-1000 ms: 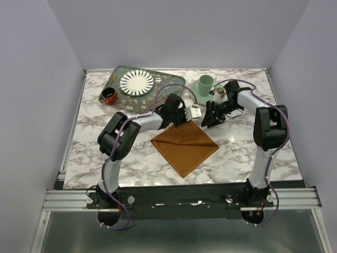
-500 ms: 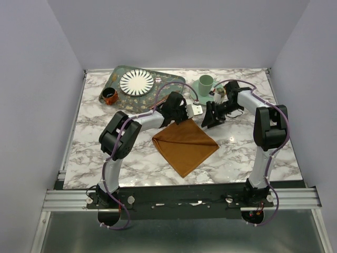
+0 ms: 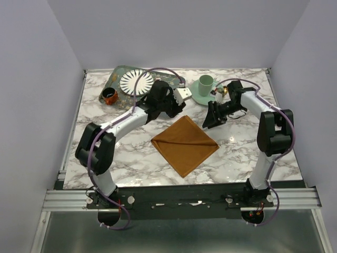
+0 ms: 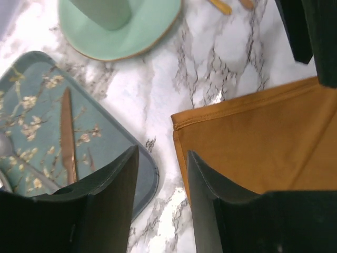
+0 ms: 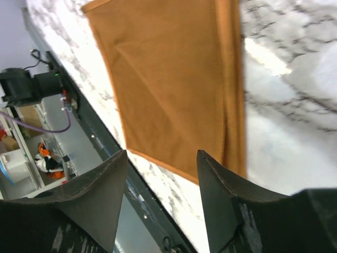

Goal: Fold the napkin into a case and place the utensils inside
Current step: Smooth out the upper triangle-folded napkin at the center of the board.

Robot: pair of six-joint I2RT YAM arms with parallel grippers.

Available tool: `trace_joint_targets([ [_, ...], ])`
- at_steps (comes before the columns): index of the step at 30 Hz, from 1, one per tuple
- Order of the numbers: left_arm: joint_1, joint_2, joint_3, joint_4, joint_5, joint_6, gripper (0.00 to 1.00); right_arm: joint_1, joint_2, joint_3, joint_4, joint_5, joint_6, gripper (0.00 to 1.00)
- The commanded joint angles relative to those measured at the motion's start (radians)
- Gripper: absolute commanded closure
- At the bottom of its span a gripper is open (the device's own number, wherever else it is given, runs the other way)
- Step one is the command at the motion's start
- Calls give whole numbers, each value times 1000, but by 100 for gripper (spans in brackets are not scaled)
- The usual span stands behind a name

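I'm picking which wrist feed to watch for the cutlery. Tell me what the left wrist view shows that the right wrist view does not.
Only the left wrist view shows the patterned tray with a copper knife lying on it, and the mint saucer carrying a cup. Only the right wrist view shows the table's near edge, with the dark frame and a purple cable beyond it. Both show the orange napkin lying flat on the marble table.

The napkin (image 3: pixel 184 145) is matt, finely woven cloth with a stitched hem, the marble-patterned worktop (image 3: pixel 105 142) glossy and reflective, the floral tray (image 4: pixel 113 142) smooth with a soft sheen, the knife (image 4: pixel 67 132) polished copper-toned metal, the saucer (image 4: pixel 152 26) smooth and glazed, the left hand (image 4: pixel 163 154) matt black plastic.
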Motion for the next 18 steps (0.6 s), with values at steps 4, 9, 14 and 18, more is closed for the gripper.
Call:
trace_joint_targets([
  [4,122,-192,-103,-144,357,-528,22,12,-155,-143,31,-203,27,31],
  [9,167,-261,-321,121,545,-887,1,49,-182,-216,141,-314,108,13],
  [14,167,-237,-441,371,567,-1149,1,121,-147,-216,244,-346,237,3],
  [18,168,-174,-504,540,557,-1272,1,161,-74,-211,345,-350,312,2],
])
